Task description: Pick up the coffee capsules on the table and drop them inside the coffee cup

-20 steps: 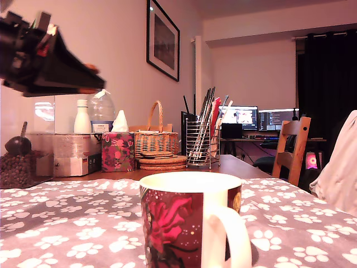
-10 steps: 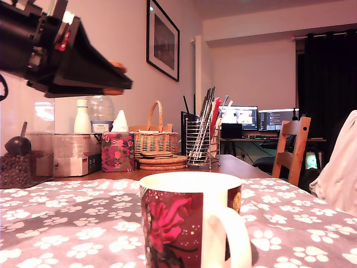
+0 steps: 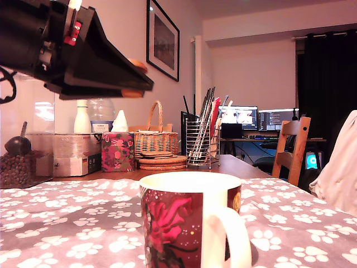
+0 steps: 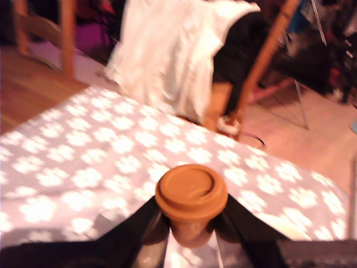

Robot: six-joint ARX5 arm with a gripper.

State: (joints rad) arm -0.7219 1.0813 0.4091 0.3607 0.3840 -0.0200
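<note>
Black gripper (image 4: pixel 189 223) of mine squeezes the little copper-brown coffee pod (image 4: pixel 191 196), high over the grey paw-print cloth on the table (image 3: pixel 67 223). The big red mug with a pink rose (image 3: pixel 189 220) sits lower, toward the exterior view's right. I should glide over its white rim, stop, then let go gently.

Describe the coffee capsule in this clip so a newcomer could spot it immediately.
Above the grey paw-print tablecloth, find the black gripper raised in the air. Clamped between its fingers sits the small copper-brown tapered capsule with a wide flat rim, far smaller than the dark red rose-patterned mug standing on the cloth.
</note>
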